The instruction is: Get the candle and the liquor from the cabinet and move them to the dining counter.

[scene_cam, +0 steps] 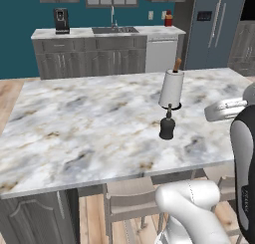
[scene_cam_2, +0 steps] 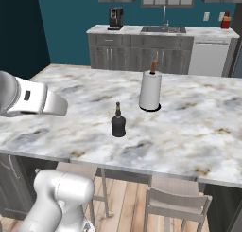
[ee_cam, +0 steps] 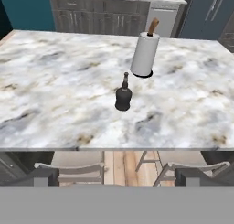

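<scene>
A: The liquor (scene_cam: 167, 127) stands upright on the dining counter (scene_cam: 74, 123), a squat black bottle with a narrow neck and a brownish stopper. In the left base view it sits right of center; in the right base view (scene_cam_2: 118, 122) it is just left of center; in the hand view (ee_cam: 123, 95) it is in the middle of the frame.

B: What is next to it?

A: A paper towel roll (scene_cam: 172, 87) on a dark base, with a brown core poking out of the top. It stands just behind the bottle, a little to the right of it in all three views, near it but apart.

B: And the gripper?

A: Its two dark finger tips rise at the bottom corners of the hand view, one at lower left (ee_cam: 41, 175) and one at lower right, spread wide with nothing between them. The gripper (ee_cam: 117, 176) is open and holds nothing. It hangs off the near edge of the counter, above two wooden stools (ee_cam: 75, 170), well apart from the bottle.

B: Anything in the background?

A: A marble top with a sink (scene_cam: 114, 30) along the teal wall at the top of the left base view, a black coffee machine (scene_cam: 61, 20) at upper left, a small red bottle (scene_cam: 168, 19) to the right, and a white dishwasher (scene_cam: 161, 54) below it.
</scene>
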